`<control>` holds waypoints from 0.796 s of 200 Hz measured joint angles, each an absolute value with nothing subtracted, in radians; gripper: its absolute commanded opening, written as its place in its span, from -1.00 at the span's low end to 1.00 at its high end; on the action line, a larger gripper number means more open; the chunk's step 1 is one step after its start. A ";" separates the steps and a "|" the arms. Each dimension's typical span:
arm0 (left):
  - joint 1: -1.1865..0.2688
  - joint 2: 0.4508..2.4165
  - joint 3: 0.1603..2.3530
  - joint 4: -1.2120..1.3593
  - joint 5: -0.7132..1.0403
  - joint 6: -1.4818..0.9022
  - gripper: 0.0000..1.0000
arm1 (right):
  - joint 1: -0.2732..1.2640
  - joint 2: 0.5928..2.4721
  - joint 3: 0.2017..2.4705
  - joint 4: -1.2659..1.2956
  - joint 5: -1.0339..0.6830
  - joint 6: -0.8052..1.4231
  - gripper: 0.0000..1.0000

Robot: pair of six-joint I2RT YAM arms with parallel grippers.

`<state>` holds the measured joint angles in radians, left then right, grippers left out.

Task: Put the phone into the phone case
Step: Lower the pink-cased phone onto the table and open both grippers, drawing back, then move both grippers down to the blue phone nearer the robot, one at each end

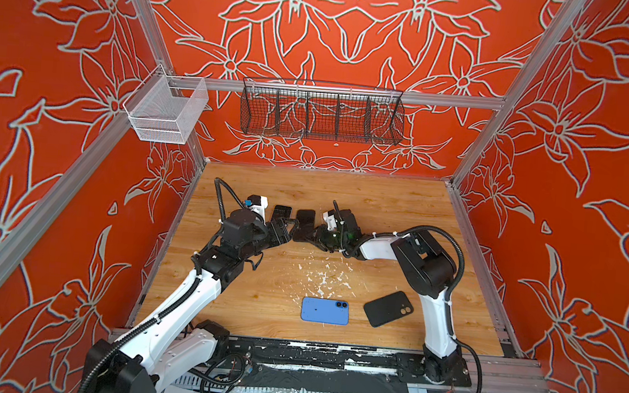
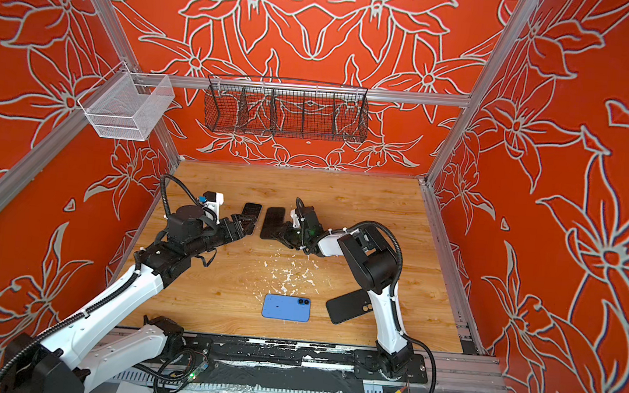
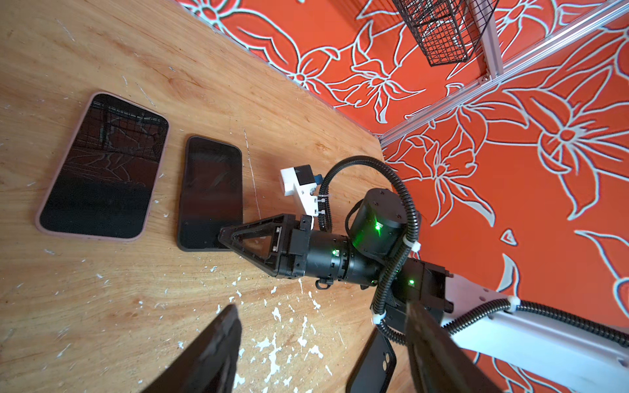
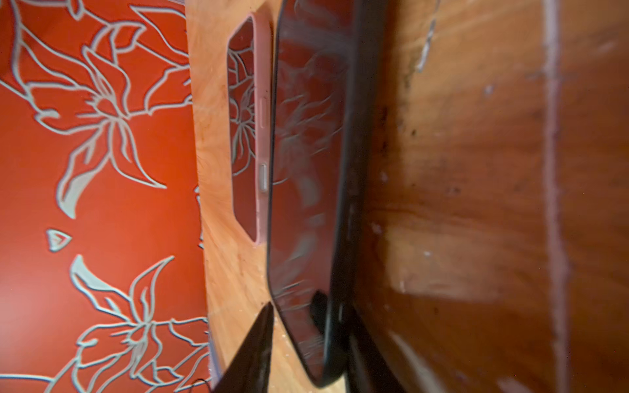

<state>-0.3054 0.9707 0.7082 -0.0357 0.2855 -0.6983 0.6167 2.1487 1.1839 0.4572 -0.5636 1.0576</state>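
Observation:
A blue phone [image 1: 325, 310] [image 2: 286, 307] lies back up near the table's front. Beside it on the right lies an empty black phone case [image 1: 388, 309] [image 2: 346, 307] [image 3: 372, 364]. Both grippers are far back from these. My right gripper [image 1: 312, 237] [image 4: 308, 316] is open around the near end of a black-rimmed phone [image 1: 305, 219] [image 3: 211, 194] [image 4: 306, 170]; one finger is clear of the screen, the other lies along its edge. My left gripper [image 1: 288, 233] [image 3: 321, 308] hovers open and empty next to the black-rimmed phone.
White flecks [image 1: 322, 278] are scattered over the middle of the wooden table [image 1: 381, 210]. A black wire basket [image 1: 321, 111] hangs on the back rail and a white mesh basket [image 1: 166, 111] on the left one. The right arm's upright link [image 1: 436, 314] stands just right of the case.

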 measured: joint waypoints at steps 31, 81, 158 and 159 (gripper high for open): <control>-0.305 0.971 0.708 -0.036 0.289 -0.701 0.50 | 0.617 2.151 1.203 0.450 -0.554 1.053 -0.02; -0.305 0.963 0.708 -0.036 0.289 -0.704 0.50 | 0.617 2.147 1.244 0.374 -0.534 1.009 0.16; -0.310 0.979 0.785 -0.129 0.361 -0.617 0.94 | 0.615 1.729 1.193 -0.115 -0.263 0.773 0.19; -0.311 0.979 0.788 -0.131 0.361 -0.615 0.94 | 0.615 1.721 1.192 -0.121 -0.259 0.770 0.19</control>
<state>-0.3107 0.9794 0.7879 -0.1310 0.3614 -0.6151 0.6147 1.7214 1.1915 -0.1207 -0.2592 0.7704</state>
